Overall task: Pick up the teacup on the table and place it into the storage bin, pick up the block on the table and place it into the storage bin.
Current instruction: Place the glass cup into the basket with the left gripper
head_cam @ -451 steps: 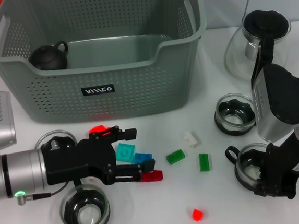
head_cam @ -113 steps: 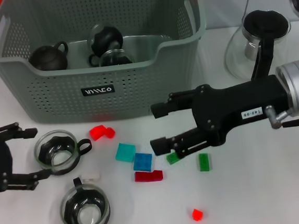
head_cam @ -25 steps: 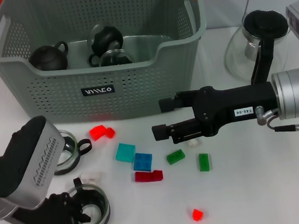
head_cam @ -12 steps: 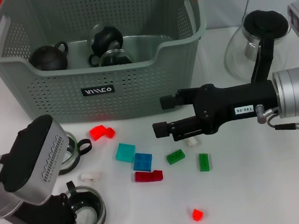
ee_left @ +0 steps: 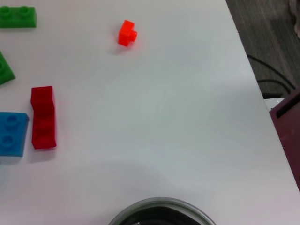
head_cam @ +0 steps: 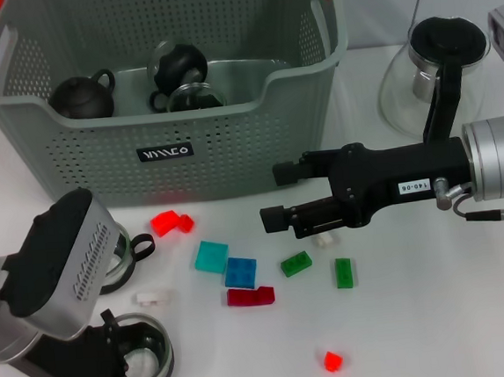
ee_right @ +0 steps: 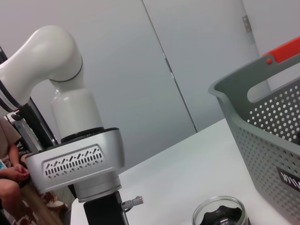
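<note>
You see a grey-green perforated storage bin (head_cam: 232, 159) with orange-red handle tips. Red, blue, teal, green blocks (head_cam: 242, 271) dot your white table (head_cam: 439, 313).

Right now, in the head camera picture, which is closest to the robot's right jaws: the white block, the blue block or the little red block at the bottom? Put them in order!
From the right gripper:
1. White block, right beside and just below the jaws.
2. Blue block, lower and toward the robot's left.
3. Little red block, farthest, near the table's front edge.

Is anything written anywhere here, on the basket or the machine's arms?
Storage bin, black label: white lettering, too stylised to read for certain.
Right tool, white sticker on its body: looks like "140-06", small and unsure.
Nothing else lettered that I can see.
</note>
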You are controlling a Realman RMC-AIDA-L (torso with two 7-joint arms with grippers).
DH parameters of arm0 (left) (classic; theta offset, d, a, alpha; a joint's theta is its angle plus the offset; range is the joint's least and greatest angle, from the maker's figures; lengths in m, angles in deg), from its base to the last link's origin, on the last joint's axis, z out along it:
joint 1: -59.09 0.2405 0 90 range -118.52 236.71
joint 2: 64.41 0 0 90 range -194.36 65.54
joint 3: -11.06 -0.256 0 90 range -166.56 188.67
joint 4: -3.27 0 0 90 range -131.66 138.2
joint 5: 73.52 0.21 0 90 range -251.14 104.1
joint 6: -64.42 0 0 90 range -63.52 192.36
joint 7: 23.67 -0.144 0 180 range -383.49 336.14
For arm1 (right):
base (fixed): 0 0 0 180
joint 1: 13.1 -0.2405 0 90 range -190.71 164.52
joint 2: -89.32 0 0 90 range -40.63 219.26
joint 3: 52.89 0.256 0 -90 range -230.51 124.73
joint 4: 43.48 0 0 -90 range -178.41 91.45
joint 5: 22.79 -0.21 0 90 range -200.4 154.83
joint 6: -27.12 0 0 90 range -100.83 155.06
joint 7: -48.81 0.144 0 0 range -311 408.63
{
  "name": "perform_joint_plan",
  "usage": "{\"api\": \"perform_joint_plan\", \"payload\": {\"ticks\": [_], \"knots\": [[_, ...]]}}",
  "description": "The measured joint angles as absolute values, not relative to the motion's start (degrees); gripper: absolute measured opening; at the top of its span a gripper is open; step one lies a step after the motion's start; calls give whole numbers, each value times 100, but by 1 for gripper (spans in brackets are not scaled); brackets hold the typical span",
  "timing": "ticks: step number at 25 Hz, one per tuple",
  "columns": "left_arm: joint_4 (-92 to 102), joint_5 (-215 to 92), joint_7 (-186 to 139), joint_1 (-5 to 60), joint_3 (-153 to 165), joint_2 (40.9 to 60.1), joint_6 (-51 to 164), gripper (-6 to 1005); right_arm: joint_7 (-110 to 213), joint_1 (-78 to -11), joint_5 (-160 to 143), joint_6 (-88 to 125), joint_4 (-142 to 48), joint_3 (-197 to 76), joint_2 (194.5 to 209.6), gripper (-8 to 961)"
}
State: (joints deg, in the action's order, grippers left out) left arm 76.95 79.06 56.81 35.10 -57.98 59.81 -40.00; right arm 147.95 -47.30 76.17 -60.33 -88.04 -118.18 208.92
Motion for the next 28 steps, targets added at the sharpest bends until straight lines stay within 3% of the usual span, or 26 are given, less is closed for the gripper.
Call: {"api": "perform_joint_plan", "payload": {"ticks": [18,28], "knots": [[7673,7842,5902,3375,-5565,5988,-4008,69,14710,-4719,7611,-6024,-8752,-11753,20851,928],[7703,7933,6027,3361,-5772,5985,-3528,120,14727,-4719,7608,-6027,-8742,-11669,20844,928]]}}
